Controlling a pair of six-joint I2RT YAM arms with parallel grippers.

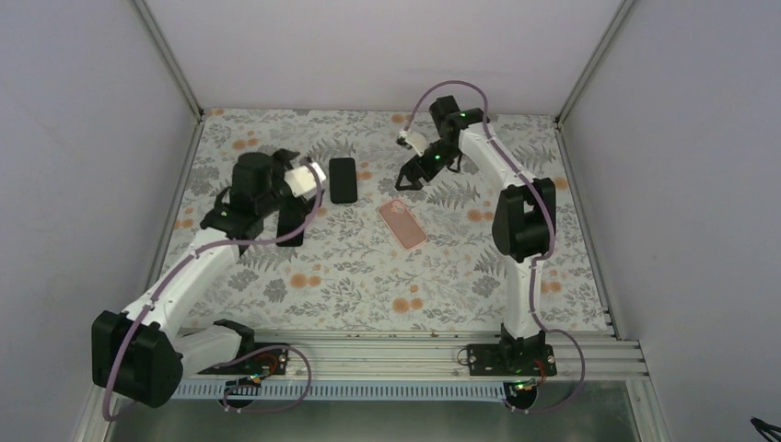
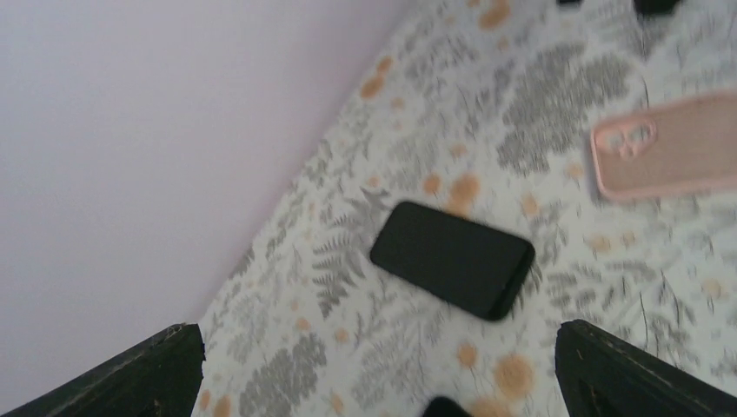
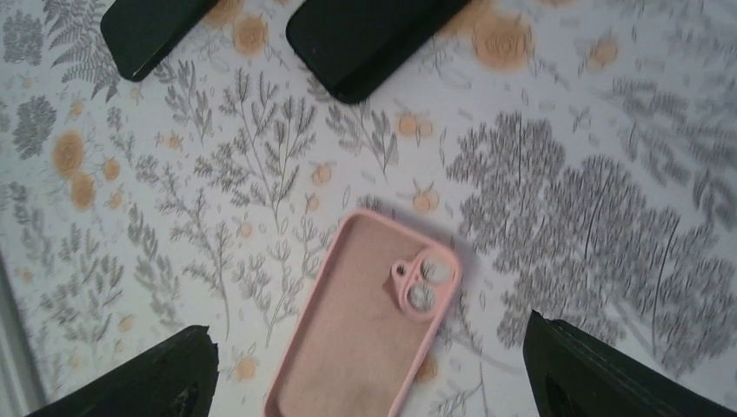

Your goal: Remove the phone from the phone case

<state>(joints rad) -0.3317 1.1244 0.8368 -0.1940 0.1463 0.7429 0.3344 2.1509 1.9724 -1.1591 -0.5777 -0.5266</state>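
A black phone (image 1: 343, 180) lies flat on the floral table, out of its case; it also shows in the left wrist view (image 2: 452, 259). The empty pink phone case (image 1: 402, 224) lies open side up to its right, with its camera cut-out showing in the right wrist view (image 3: 365, 339). My left gripper (image 1: 299, 198) is open and empty, just left of the phone (image 2: 375, 330). My right gripper (image 1: 412, 175) is open and empty, hovering above and behind the pink case (image 3: 367, 323).
A second black slab (image 1: 291, 221) lies under my left wrist; I cannot tell whether it is a phone or a case. Two black slabs (image 3: 156, 30) (image 3: 365, 39) show in the right wrist view. Purple walls stand close at the left, back and right.
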